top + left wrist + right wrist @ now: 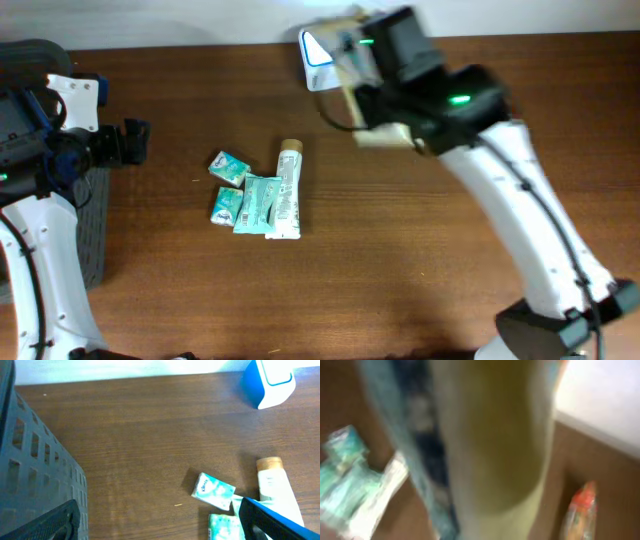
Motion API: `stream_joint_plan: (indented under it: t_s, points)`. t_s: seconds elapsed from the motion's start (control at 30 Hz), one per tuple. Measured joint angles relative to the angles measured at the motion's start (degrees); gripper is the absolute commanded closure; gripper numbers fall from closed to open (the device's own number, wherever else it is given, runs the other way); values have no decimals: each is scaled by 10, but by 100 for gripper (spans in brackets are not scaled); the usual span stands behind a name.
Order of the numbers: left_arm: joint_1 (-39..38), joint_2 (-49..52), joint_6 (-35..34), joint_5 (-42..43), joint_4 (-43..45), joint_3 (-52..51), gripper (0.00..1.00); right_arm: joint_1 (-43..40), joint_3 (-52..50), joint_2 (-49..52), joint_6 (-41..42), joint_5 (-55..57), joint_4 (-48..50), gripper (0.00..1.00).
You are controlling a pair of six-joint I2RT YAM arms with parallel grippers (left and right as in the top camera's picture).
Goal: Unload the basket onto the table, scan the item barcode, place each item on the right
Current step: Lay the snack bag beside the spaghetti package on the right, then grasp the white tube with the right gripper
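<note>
1. Yellowish item [388, 137] hangs over the table's [400, 260] rear right; far left, the left end effector [140, 142] gapes wide beside a grey crate [95, 230].
2. Centre: tissue packs [228, 166] and a tube [286, 195] lie clustered.
3. Right end effector [365, 100] clamps the item beside the blue-and-white scanner [320, 48].
</note>
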Motion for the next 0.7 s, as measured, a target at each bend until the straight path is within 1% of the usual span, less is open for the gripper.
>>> stream_joint_plan:
  t_s: [0.03,0.1,0.13,0.23,0.3,0.33,0.37,0.4,0.43,0.47,0.5,0.6,0.63,0.7]
  points:
    - [0,0,0,0,0,0,1,-55,-5,-2,15,-42,-63,96]
    - [0,0,0,0,1,0,1,-131,-29,16,26,-68,-108,96]
    - [0,0,0,0,1,0,1,-177,-63,32,32,-76,-116,96]
    - [0,0,0,0,1,0,1,-257,-176,59,16,-83,-56,94]
    - [0,0,0,0,2,0,1,-297,-226,81,-3,-83,-30,94]
    - [0,0,0,0,2,0,1,-311,-232,92,-10,-83,-21,88]
    - [0,0,0,0,1,0,1,-324,-232,99,-12,-83,-18,87]
    - [0,0,0,0,2,0,1,-336,-233,99,-13,-84,-16,81]
    - [0,0,0,0,1,0,1,-348,-233,99,-16,-83,-14,78]
    - [0,0,0,0,1,0,1,-367,-233,99,-11,-84,-9,45]
    - [0,0,0,0,2,0,1,-376,-233,99,-9,-83,-8,33]
    - [0,0,0,0,1,0,1,-383,-233,99,6,-90,-3,32]
    - [0,0,0,0,1,0,1,-383,-232,99,7,-100,-3,33]
    - [0,0,0,0,2,0,1,-383,-225,101,7,-148,-14,39]
